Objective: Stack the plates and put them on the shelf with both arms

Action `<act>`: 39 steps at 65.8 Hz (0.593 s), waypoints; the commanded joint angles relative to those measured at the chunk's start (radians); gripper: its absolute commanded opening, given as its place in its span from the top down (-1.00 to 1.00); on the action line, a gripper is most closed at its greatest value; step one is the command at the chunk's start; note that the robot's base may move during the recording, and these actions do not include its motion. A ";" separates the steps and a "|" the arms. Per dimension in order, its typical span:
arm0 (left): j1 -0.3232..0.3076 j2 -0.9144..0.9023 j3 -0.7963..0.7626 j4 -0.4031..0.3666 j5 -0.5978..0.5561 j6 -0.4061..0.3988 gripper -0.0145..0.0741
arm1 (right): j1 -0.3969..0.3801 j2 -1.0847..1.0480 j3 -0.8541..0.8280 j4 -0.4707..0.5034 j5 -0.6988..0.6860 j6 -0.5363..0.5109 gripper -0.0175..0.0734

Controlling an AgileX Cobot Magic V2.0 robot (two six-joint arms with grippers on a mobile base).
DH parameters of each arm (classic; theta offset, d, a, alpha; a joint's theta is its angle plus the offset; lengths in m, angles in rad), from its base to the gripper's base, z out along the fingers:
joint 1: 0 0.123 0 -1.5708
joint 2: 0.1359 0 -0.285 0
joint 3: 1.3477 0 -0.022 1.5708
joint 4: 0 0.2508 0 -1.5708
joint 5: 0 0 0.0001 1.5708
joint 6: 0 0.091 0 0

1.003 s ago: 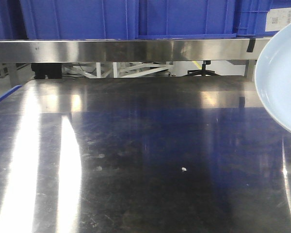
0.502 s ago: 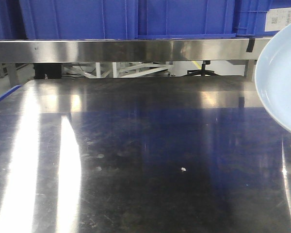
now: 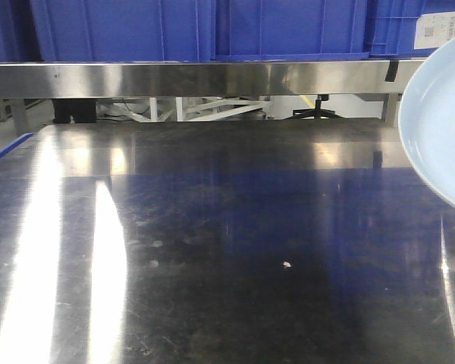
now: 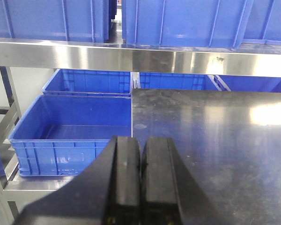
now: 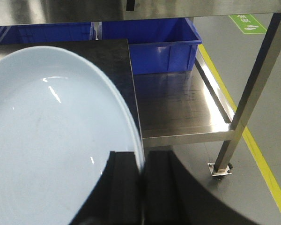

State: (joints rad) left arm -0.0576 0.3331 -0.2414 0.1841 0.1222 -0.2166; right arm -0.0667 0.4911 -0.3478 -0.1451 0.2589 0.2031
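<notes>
One pale bluish-white plate [image 3: 444,129] shows tilted at the right edge of the front view, held above the steel table [image 3: 227,227]. In the right wrist view the same plate [image 5: 51,136] fills the left half, and my right gripper [image 5: 141,161] is shut on its rim, one finger on each face. My left gripper [image 4: 140,150] is shut and empty, above the table's left part, near its left edge. The second plate is out of view. The shelf rail [image 3: 197,78] runs across the top of the front view.
Blue bins [image 3: 189,26] stand on the upper shelf. More blue bins [image 4: 70,124] sit on a lower shelf left of the table. Another blue bin [image 5: 150,40] and a steel shelf leg [image 5: 250,98] are to the right, with floor and a yellow line beyond.
Nothing has visibly moved; the plate stays at the right edge of the front view.
</notes>
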 commanded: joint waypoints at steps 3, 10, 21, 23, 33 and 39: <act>-0.007 0.005 -0.030 -0.003 -0.094 0.003 0.48 | -0.005 -0.002 -0.031 -0.006 -0.100 0.000 0.49; -0.007 0.005 -0.030 -0.003 -0.094 0.003 0.48 | -0.005 -0.002 -0.031 -0.006 -0.100 0.000 0.49; -0.007 0.005 -0.030 -0.003 -0.094 0.003 0.48 | -0.005 -0.002 -0.031 -0.006 -0.100 0.000 0.49; -0.007 0.005 -0.030 -0.003 -0.094 0.003 0.48 | -0.005 -0.002 -0.031 -0.006 -0.100 0.000 0.49; -0.007 0.005 -0.030 -0.003 -0.094 0.003 0.48 | -0.005 -0.002 -0.031 -0.006 -0.100 0.000 0.49; -0.007 0.005 -0.030 -0.003 -0.094 0.003 0.48 | -0.005 -0.002 -0.031 -0.006 -0.100 0.000 0.49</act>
State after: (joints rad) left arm -0.0576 0.3331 -0.2414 0.1841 0.1217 -0.2166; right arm -0.0667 0.4911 -0.3478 -0.1451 0.2589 0.2031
